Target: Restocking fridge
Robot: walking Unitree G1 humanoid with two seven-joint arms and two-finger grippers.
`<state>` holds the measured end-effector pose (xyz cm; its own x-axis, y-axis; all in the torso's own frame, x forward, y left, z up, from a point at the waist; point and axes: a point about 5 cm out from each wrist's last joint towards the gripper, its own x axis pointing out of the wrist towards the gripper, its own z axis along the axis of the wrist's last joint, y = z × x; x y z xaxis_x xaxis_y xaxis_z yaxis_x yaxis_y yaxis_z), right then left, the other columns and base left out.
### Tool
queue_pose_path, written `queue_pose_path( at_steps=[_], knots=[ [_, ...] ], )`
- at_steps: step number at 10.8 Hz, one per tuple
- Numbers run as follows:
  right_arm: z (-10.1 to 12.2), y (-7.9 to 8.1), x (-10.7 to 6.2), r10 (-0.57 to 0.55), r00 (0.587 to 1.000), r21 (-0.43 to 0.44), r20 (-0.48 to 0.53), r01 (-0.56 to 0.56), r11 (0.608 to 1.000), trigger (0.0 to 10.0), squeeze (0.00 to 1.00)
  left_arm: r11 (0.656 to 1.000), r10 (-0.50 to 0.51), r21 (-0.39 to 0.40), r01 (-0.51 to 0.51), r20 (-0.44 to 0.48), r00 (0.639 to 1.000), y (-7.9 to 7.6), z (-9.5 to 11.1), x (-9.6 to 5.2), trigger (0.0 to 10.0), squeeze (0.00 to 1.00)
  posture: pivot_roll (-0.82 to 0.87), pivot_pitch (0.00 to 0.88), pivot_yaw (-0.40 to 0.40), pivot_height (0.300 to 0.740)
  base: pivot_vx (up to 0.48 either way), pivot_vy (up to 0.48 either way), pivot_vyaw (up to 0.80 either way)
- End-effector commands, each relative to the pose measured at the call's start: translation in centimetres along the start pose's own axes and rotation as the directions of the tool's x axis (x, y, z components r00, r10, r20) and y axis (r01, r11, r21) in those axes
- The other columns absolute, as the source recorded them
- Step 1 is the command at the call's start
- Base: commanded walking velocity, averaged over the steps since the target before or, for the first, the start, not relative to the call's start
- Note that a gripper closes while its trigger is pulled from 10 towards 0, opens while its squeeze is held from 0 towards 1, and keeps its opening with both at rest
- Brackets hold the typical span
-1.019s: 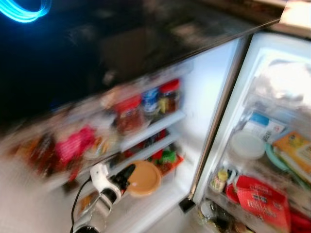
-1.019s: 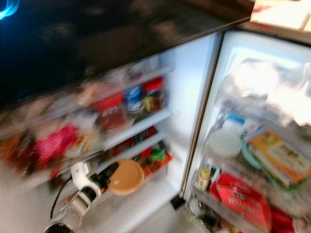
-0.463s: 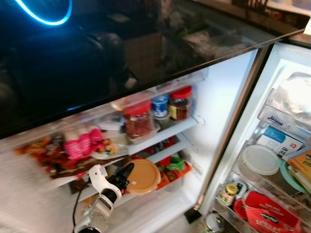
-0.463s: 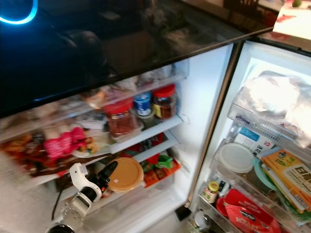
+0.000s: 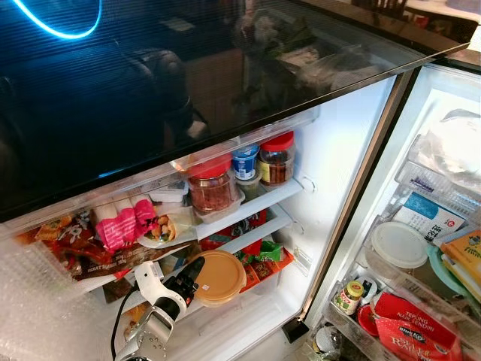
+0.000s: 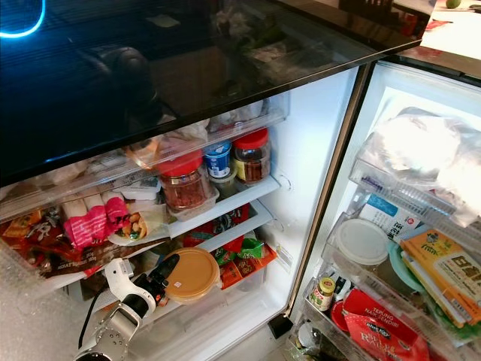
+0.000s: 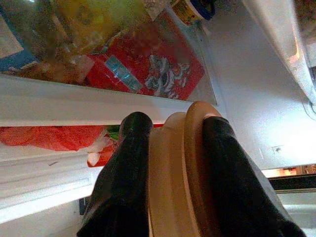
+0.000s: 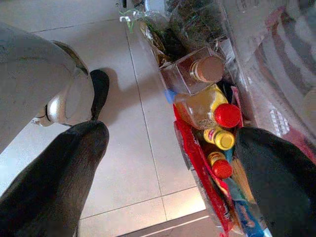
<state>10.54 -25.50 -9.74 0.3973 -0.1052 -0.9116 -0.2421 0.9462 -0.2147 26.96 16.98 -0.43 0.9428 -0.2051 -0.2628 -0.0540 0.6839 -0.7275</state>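
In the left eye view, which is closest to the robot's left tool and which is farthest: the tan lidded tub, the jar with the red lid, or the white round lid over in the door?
From the left tool:
1. Tan lidded tub: gripped between its fingers, in front of the lower shelf.
2. Red-lidded jar: on the shelf above, slightly to the right.
3. White round lid: far right, in the door bin.
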Motion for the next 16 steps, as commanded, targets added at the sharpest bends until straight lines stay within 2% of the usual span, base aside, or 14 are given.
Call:
queue_pose_path(
  at_steps=[1,4,8,13,16],
  knots=[
    [-0.16,0.04,-0.01,0.005,1.000,-0.025,-0.015,-0.005,1.000,10.0,0.00,1.000,0.019,-0.015,-0.019,0.007,1.000,0.42,-0.14,-0.23,10.0,0.00,-0.28,0.000,0.040,0.740,0.000,0.000,0.00],
    [-0.23,0.07,-0.01,0.007,1.000,-0.025,-0.019,-0.007,1.000,10.0,0.00,1.000,0.026,-0.016,-0.026,0.006,1.000,0.59,-0.22,-0.45,10.0,0.00,-0.28,0.000,0.037,0.740,0.000,0.000,0.00],
    [-0.23,0.18,-0.01,0.011,1.000,-0.017,-0.017,-0.012,1.000,10.0,0.00,0.999,0.030,-0.016,-0.030,0.006,1.000,0.65,-0.32,-0.59,10.0,0.00,-0.28,0.000,0.039,0.706,0.000,0.000,0.00],
    [-0.21,0.16,0.01,0.006,1.000,-0.013,-0.020,-0.006,1.000,10.0,0.00,0.999,0.041,-0.015,-0.041,0.026,0.999,0.63,0.03,-0.45,10.0,0.00,-0.28,0.000,0.040,0.706,0.000,0.000,0.00],
    [-0.16,0.12,0.01,0.009,1.000,-0.020,-0.018,-0.010,1.000,10.0,0.00,0.999,0.042,-0.012,-0.041,0.041,0.998,0.53,0.43,-0.27,10.0,0.00,-0.27,0.000,0.038,0.653,0.000,0.000,0.00]
  ],
)
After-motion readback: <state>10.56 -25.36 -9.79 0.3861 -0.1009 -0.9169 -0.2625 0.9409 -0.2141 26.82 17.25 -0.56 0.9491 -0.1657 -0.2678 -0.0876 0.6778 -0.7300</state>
